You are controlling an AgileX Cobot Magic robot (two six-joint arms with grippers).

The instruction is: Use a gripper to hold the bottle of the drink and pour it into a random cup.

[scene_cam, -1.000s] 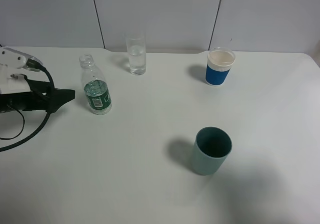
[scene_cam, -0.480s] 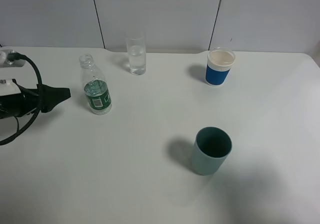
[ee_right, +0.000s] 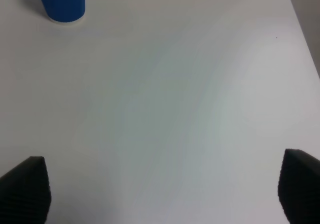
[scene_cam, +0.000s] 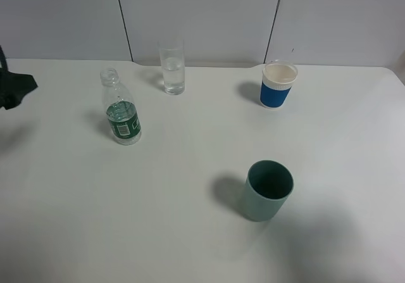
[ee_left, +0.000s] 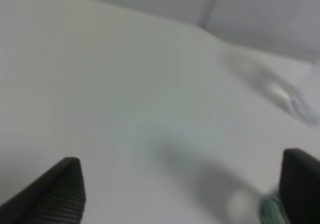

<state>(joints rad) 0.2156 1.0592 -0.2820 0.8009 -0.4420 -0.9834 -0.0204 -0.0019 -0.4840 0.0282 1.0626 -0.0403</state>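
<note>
The bottle (scene_cam: 121, 109), small and clear with a dark green label and no cap, stands upright on the white table (scene_cam: 190, 144) at the left. The cup (scene_cam: 172, 68), a tall clear glass, stands behind it to the right, by the back wall. My left gripper (scene_cam: 16, 88) shows only as a black tip at the far left edge, well apart from the bottle. In the blurred left wrist view this gripper (ee_left: 180, 189) is open and empty, and a green blur (ee_left: 272, 209) lies by one fingertip. My right gripper (ee_right: 162, 189) is open and empty over bare table.
A blue cup with a white rim (scene_cam: 278, 83) stands at the back right and also shows in the right wrist view (ee_right: 60, 1). A teal plastic cup (scene_cam: 267, 190) stands at the front, right of centre. The table's right edge (ee_right: 302, 28) is near the right gripper.
My left arm has drawn back to the left and away from the bottle, leaving the high view almost fully. The bottle and cups have not moved.
</note>
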